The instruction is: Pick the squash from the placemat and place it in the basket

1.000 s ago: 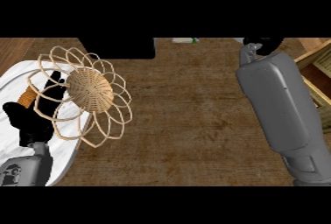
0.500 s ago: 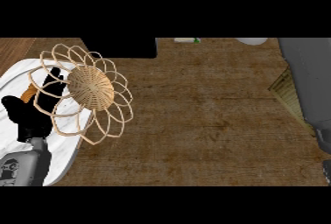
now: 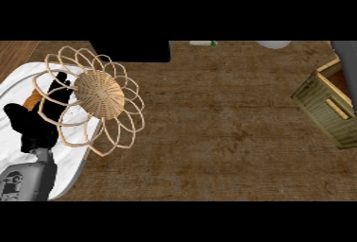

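A sliver of the orange squash [image 3: 33, 99] shows at the far left on the white placemat [image 3: 73, 163], mostly hidden behind my left hand [image 3: 29, 124]. That black hand rises from the lower left edge with its fingers [image 3: 60, 80] straight, seen through the basket's loops. I cannot tell whether it touches the squash. The wicker basket [image 3: 99, 93], with a woven centre and petal-shaped wire rim, overlaps the placemat's right side. My right hand is out of view. Only a grey strip of arm [image 3: 346, 54] shows at the top right.
A wooden slatted crate [image 3: 327, 109] stands at the right edge. A dark block [image 3: 136, 51] lies at the top behind the basket, and a small green-and-white item [image 3: 203, 43] and a pale round object [image 3: 273, 44] sit at the far edge. Brown counter [image 3: 216, 137] spans the middle.
My right forearm has swung out of view to the right, and the wooden crate now shows where it was. The left hand and basket have hardly shifted.
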You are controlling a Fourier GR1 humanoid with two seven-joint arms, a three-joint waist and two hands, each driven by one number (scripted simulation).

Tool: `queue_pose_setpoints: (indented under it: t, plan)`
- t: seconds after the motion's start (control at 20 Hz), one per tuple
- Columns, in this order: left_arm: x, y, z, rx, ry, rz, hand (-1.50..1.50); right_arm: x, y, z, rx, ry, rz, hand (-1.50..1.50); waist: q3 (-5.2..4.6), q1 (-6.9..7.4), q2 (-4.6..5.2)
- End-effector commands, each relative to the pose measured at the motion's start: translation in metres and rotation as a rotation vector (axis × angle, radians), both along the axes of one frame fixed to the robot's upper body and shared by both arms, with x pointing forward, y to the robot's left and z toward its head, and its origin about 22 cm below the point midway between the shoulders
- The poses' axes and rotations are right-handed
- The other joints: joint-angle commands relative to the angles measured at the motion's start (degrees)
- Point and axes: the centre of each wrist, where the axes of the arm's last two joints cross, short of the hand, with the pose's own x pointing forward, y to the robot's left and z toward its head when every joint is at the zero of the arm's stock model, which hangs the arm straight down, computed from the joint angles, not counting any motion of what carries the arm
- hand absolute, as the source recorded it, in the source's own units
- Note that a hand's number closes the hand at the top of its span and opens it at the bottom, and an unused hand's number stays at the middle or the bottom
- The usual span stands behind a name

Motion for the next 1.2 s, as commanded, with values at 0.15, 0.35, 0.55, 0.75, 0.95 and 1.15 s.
queue_pose_setpoints:
  t: [0.15, 0.35, 0.55, 0.75, 0.95, 1.15]
  plan:
    - [0.001, -0.012, 0.005, -0.011, 0.013, 0.000, 0.00, -0.001, -0.040, -0.056, 0.030, 0.071, -0.055, 1.50, -0.01, -0.34, -0.06]
    - [0.003, -0.009, -0.008, -0.008, 0.002, -0.012, 0.00, 0.003, -0.056, -0.051, 0.030, 0.107, -0.093, 1.50, -0.03, 0.25, 0.24]
    - [0.000, -0.012, -0.005, -0.010, -0.004, -0.001, 0.00, -0.011, -0.104, -0.048, 0.046, 0.085, -0.066, 1.50, 0.02, 0.37, 0.31]
    - [0.001, -0.004, -0.006, -0.005, -0.003, -0.008, 0.00, -0.016, -0.114, -0.043, 0.112, 0.037, -0.024, 1.50, 0.00, -0.21, 0.03]
    - [-0.004, 0.003, -0.008, 0.004, 0.004, -0.006, 0.00, -0.020, -0.124, -0.061, 0.108, 0.057, -0.028, 1.50, -0.01, -0.23, 0.01]
    - [0.003, -0.004, 0.010, -0.006, -0.007, -0.002, 0.00, -0.030, -0.143, -0.063, -0.567, 0.398, -0.025, 1.50, -0.19, 0.30, 0.28]
